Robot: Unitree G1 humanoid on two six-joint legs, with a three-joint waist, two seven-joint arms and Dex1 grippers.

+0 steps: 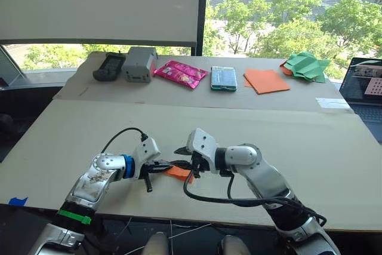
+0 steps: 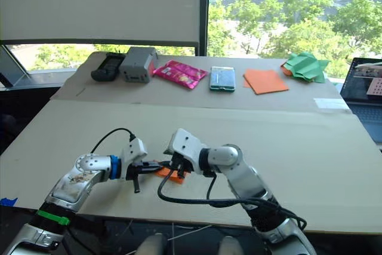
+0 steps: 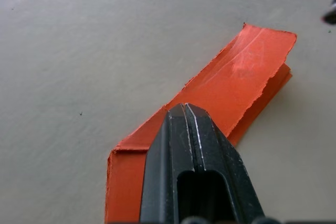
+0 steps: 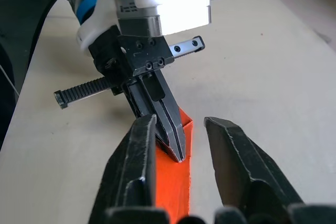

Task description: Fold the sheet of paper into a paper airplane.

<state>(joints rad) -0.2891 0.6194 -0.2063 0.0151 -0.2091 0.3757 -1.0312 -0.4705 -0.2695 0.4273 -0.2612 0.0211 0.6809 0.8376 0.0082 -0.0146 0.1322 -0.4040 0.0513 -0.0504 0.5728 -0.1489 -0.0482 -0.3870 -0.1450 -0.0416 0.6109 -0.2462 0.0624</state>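
The sheet of paper (image 1: 178, 172) lies near the table's front edge, folded into a narrow orange strip of layers (image 3: 236, 82). My left gripper (image 1: 169, 165) comes in from the left. It is shut, and its joined tips (image 3: 184, 109) rest on top of the strip with no paper between them. My right gripper (image 1: 186, 162) faces it from the right. In the right wrist view that gripper (image 4: 181, 121) is open, one finger on each side of the paper (image 4: 173, 192) and of the left gripper's tip (image 4: 178, 156).
Along the raised back strip lie a black device (image 1: 109, 67), a grey box (image 1: 138, 64), a pink packet (image 1: 180, 74), a blue-green pack (image 1: 224, 79), smooth orange sheets (image 1: 266, 80) and green crumpled paper (image 1: 306, 67). A laptop (image 1: 364, 85) sits far right. A black cable (image 1: 209, 198) loops under my right arm.
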